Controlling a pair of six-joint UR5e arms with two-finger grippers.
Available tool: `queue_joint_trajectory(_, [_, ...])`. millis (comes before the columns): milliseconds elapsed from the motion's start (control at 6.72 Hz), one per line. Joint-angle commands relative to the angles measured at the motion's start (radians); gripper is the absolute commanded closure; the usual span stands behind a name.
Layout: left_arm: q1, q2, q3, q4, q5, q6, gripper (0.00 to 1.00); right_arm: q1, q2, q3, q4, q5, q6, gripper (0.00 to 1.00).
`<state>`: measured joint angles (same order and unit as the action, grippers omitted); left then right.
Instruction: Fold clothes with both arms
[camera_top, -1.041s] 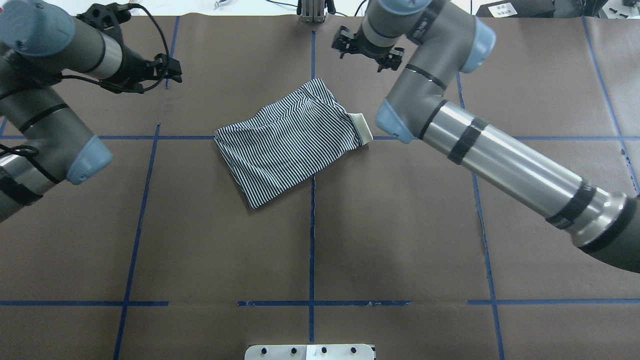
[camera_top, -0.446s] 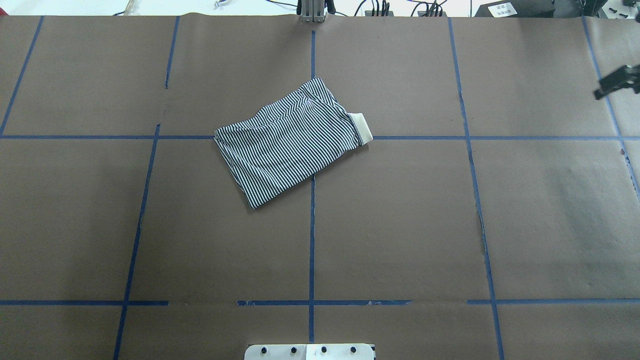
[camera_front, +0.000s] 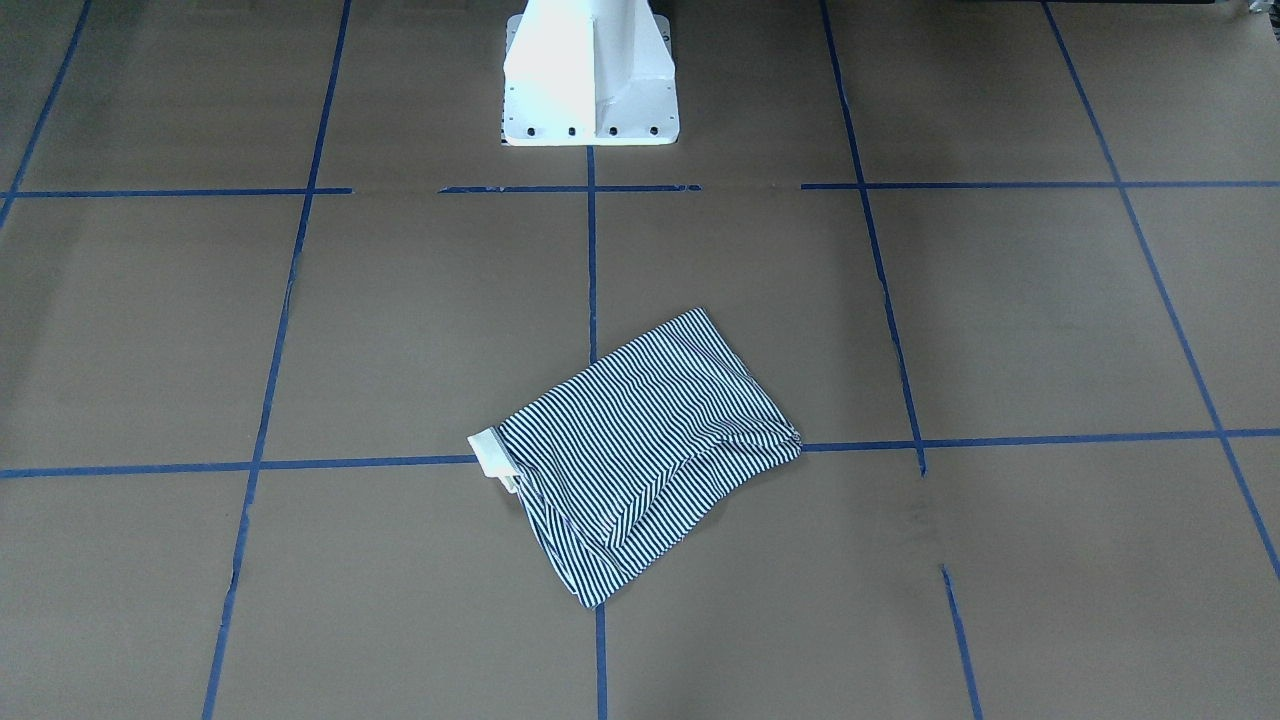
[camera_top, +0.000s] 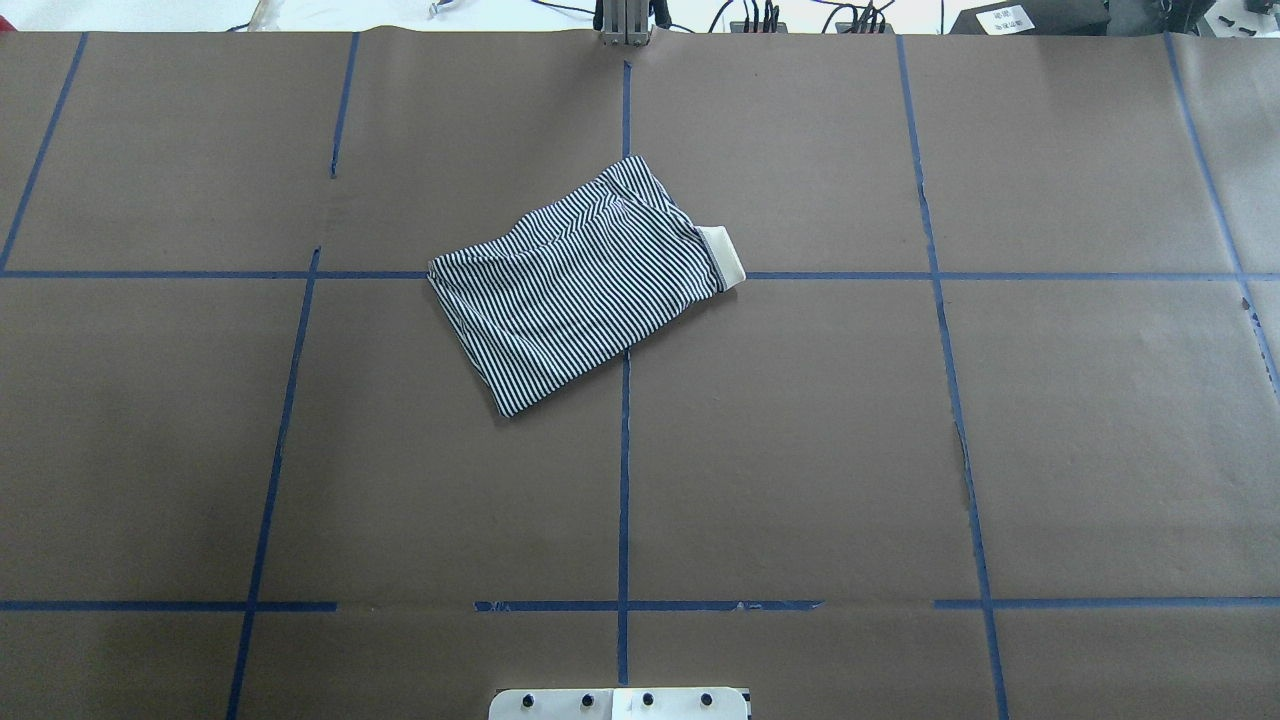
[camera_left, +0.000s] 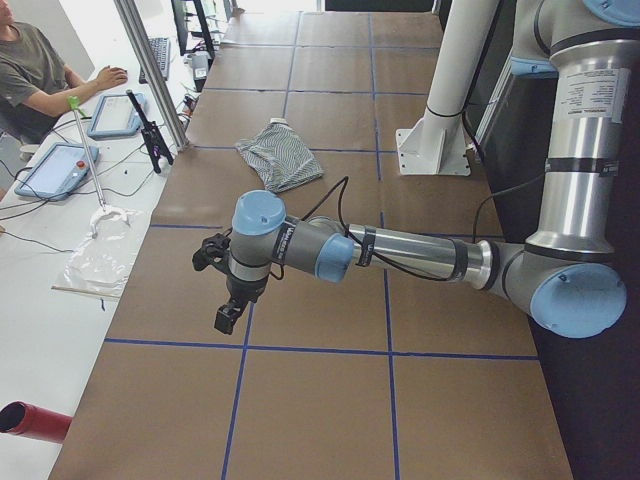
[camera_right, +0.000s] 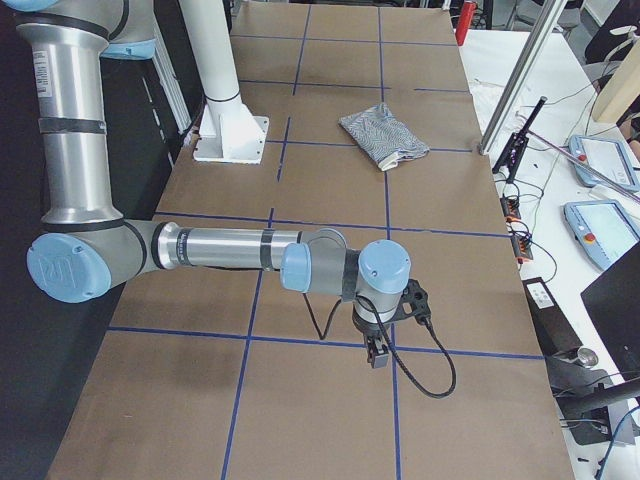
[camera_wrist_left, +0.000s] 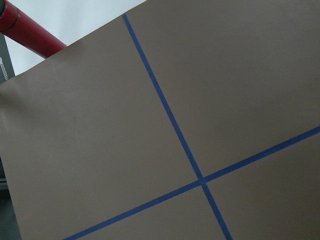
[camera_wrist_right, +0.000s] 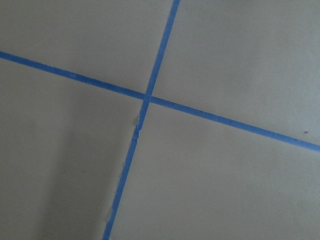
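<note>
The striped polo shirt (camera_top: 580, 285) lies folded into a tilted rectangle at the table's middle, its cream collar (camera_top: 727, 258) sticking out on one side. It also shows in the front-facing view (camera_front: 650, 450) and both side views (camera_left: 280, 155) (camera_right: 383, 135). No arm is near it. My left arm (camera_left: 400, 245) reaches out high over the table's left end, far from the shirt, with its gripper (camera_left: 228, 315) pointing down. My right arm (camera_right: 230, 250) does the same at the right end with its gripper (camera_right: 378, 352). I cannot tell whether either gripper is open or shut. Both wrist views show brown paper and blue tape, the left one also a red tube and what lies past the table's edge.
Brown paper with a blue tape grid (camera_top: 624, 480) covers the table. The white pedestal base (camera_front: 588, 75) stands at the robot's side. A red tube (camera_left: 35, 420) lies at the left end. An operator (camera_left: 40, 70), tablets and a metal post (camera_left: 150, 70) are along the far side.
Both arms have swung away from beside the shirt, out of the overhead view, to the table's ends. The shirt has not moved.
</note>
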<state>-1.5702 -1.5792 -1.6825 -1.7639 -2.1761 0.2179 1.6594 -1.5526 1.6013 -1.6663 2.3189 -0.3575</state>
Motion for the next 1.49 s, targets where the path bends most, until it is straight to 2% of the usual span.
queue_joint_trajectory(0, [-0.001, 0.027, -0.006, 0.1, -0.025, 0.0, 0.0, -0.001, -0.004, 0.022, -0.003, 0.087, 0.187, 0.0])
queue_joint_trajectory(297, [-0.001, 0.039, -0.003, 0.15, -0.099, 0.0, 0.0, -0.029, -0.003, 0.048, 0.002, 0.088, 0.253, 0.0])
queue_joint_trajectory(1190, [-0.001, 0.039, 0.009, 0.15, -0.126, -0.018, 0.0, -0.055, -0.012, 0.039, 0.002, 0.089, 0.259, 0.0])
queue_joint_trajectory(1339, [0.001, 0.039, 0.003, 0.146, -0.128, -0.178, 0.0, -0.055, -0.012, 0.039, 0.002, 0.091, 0.259, 0.0])
